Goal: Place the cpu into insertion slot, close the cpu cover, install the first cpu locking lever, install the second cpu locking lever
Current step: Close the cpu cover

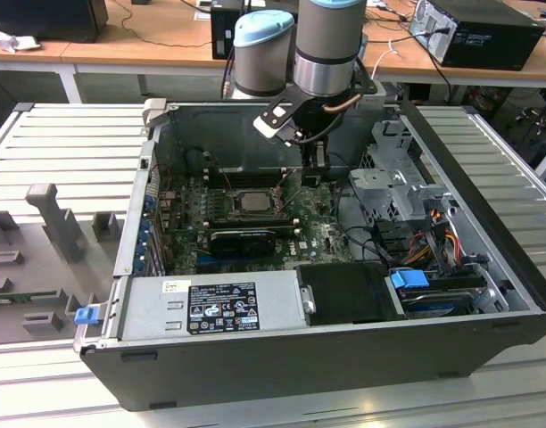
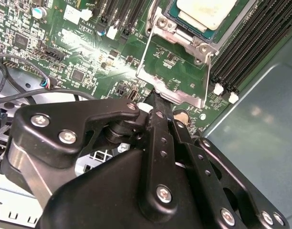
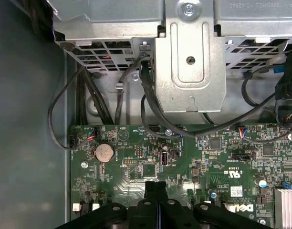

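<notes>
I see the cpu [image 2: 209,10] lying in the insertion slot [image 2: 182,37], its matte tan face flat; it's light but fragile, best handled by its edges. The cpu cover [image 2: 177,93], a thin, stiff silvery frame, looks raised, though I can't be sure. My gripper [image 2: 157,102], fingers pressed together and empty, meets its free edge.

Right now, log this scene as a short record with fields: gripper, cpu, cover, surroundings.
gripper: gripper shut, its tips at the near edge of the cpu cover
cpu: cpu lies in the insertion slot, face up
cover: appears open, not over the cpu; green board shows through its cut-out
surroundings: green motherboard inside an open computer case lying on its side
</notes>
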Tool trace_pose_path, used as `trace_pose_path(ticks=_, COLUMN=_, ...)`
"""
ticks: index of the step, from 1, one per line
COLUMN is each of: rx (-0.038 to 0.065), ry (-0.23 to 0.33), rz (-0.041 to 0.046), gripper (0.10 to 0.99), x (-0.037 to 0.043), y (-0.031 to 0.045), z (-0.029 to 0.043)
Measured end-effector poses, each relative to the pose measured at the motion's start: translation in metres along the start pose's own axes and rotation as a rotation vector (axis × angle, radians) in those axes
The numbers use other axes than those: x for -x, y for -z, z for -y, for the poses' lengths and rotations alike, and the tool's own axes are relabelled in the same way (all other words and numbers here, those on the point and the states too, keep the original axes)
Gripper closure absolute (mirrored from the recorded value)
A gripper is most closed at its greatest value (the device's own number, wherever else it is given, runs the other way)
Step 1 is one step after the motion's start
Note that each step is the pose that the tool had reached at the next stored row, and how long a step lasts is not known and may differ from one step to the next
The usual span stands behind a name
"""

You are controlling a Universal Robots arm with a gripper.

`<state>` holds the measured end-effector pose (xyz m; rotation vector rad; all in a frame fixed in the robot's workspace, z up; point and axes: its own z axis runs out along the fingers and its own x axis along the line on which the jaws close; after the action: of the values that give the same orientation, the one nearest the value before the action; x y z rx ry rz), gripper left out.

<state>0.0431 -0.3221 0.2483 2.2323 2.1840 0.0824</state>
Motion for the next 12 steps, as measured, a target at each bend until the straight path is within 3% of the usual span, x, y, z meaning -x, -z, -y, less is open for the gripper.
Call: trace_pose_path(ticks=12, rx=0.0, ry=0.0, rz=0.0001, gripper=0.98, x=0.0002, y=0.0004, z=0.0079)
